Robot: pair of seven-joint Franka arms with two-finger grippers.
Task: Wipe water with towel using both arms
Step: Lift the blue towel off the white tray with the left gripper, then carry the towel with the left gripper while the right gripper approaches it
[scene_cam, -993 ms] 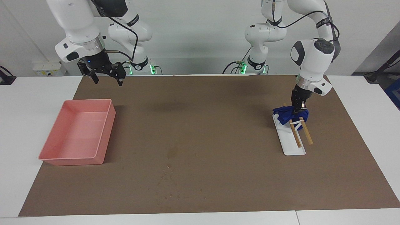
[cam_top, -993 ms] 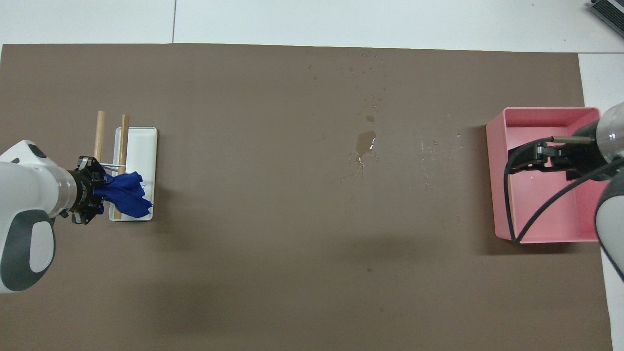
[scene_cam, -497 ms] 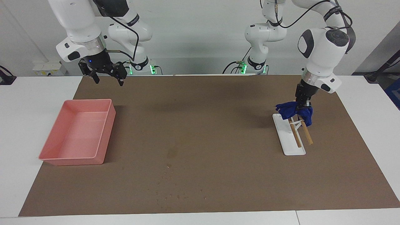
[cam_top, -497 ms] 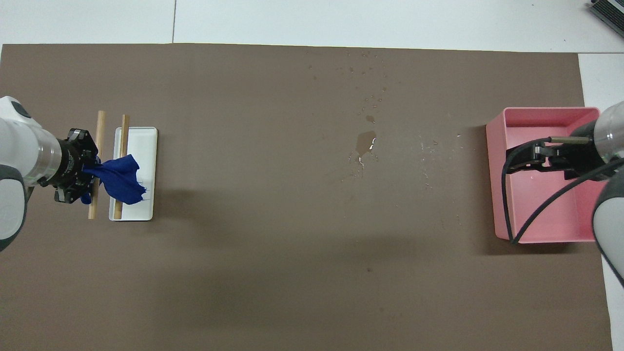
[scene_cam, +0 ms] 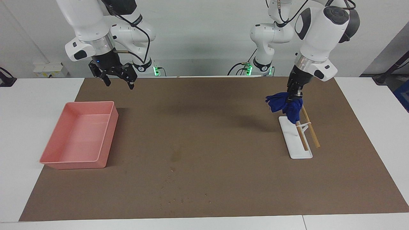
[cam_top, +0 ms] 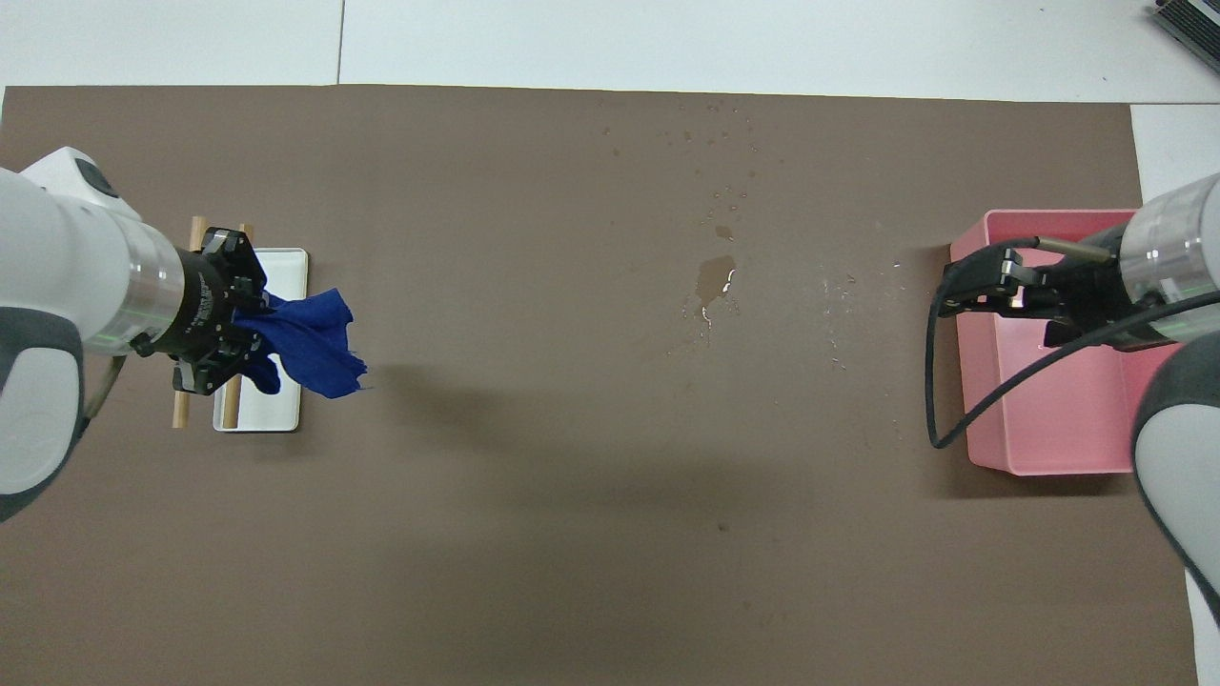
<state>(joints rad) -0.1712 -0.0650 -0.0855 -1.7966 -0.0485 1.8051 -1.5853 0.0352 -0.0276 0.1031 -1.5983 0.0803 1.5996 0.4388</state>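
The towel (scene_cam: 285, 106) is pinched by its top in the pressed-together jaws of the left gripper (scene_cam: 294, 95) and is carried in the air above the end of the white rack (scene_cam: 295, 140) nearer to the robots, toward the left arm's end of the bench. Because it is gripped at one bunched point, the cloth hangs down in loose folds below the jaws, clear of the rack's two wooden sticks (scene_cam: 308, 127); this appears to be the lift that frees it from its resting place so that it can be taken to the spill. The rack itself lies flat on the brown mat (scene_cam: 223, 191), its sticks level, presumably so that a cloth can be draped over them and grasped from above.

The water (cam_top: 714, 276) is seen as a small dark blotch near the middle of the mat, with fine specks scattered around it and farther from the robots. It is well apart from the towel, so the wiping is judged not yet begun.

The right gripper (scene_cam: 118, 81) is held in the air with its jaws spread and empty, over the edge of the pink tray (scene_cam: 60, 161) in the overhead view. It is moving toward the middle of the mat, perhaps for a later hand-over or for dropping the used cloth into the tray.

No brand, label or legible writing can be made out on the towel, rack, tray or mat.
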